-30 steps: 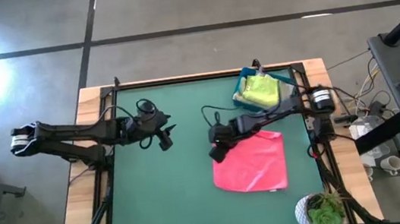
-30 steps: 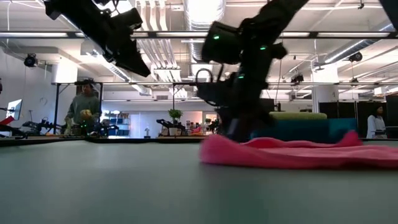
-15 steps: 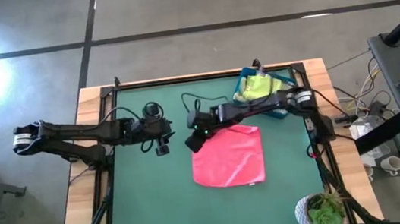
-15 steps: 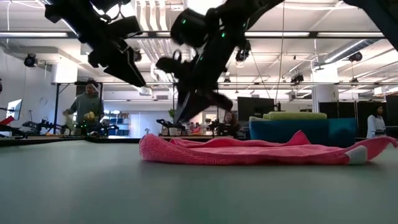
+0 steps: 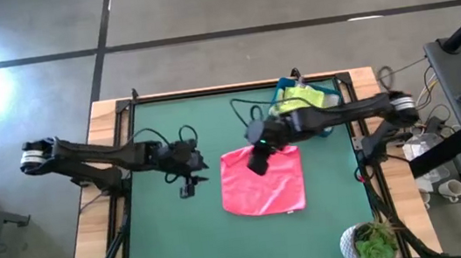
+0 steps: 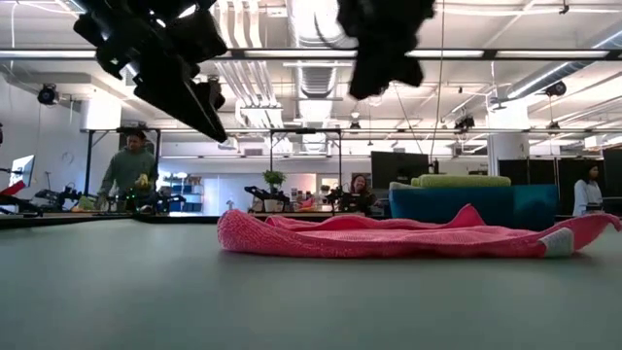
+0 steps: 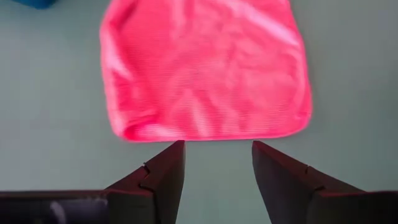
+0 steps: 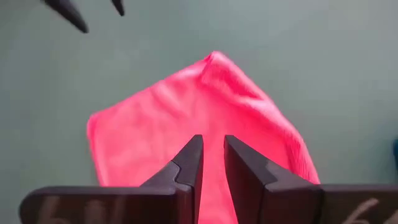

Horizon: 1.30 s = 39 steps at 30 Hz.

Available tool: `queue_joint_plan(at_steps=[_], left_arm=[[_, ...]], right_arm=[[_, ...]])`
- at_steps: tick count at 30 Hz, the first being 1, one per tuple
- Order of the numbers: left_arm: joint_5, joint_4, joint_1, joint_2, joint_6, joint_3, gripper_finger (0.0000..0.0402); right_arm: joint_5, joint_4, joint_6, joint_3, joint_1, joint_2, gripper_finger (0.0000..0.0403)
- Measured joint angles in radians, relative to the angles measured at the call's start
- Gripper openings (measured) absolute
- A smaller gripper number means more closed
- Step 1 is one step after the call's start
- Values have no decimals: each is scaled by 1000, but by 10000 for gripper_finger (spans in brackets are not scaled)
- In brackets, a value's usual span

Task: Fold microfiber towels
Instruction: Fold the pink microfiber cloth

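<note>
Lifted off since the earlier frame: right gripper, fingers nearly together with a slim gap, holding nothing, above far edge of hot pink square microfiber towel. Towel flat on green table mat, released. Left gripper shifted nearer, jaws apart, empty, beside towel's left edge. Lime cloth in blue rectangular bin at far right.

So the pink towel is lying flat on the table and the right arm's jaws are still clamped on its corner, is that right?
Not quite. The pink towel does lie flat on the table, but the right gripper holds nothing: the right wrist view shows its jaws nearly closed with an empty gap, above the cloth. The low view shows it raised well clear.
</note>
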Motion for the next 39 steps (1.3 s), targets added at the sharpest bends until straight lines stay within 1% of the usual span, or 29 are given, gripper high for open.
queue_joint_plan(at_steps=[6, 10, 14, 18, 22, 26, 28, 32, 36, 39], left_arm=[[-2, 41, -122, 99, -6, 19, 171], [-9, 140, -193, 175, -92, 20, 171], [-17, 219, -225, 267, -148, 30, 171], [-17, 248, -233, 362, -192, 58, 171], [-15, 253, -238, 434, -186, 126, 171], [-4, 254, -238, 486, -145, 182, 171], [-2, 249, -237, 503, -132, 192, 171], [2, 245, -240, 509, -132, 196, 171], [18, 200, -248, 506, -126, 197, 171], [45, 189, -254, 512, -122, 197, 171]], right_arm=[[8, 5, 1, -191, 76, -160, 57], [7, 27, 18, -304, 125, -244, 57], [7, 55, 17, -389, 171, -297, 57], [7, 60, 19, -430, 196, -336, 57], [7, 57, 17, -446, 201, -346, 57], [-6, 57, 6, -451, 203, -346, 57], [-15, 57, 6, -460, 207, -346, 57], [-76, 57, 4, -483, 237, -346, 57], [-81, 59, -37, -515, 306, -346, 57], [-59, 65, -52, -527, 359, -346, 57]])
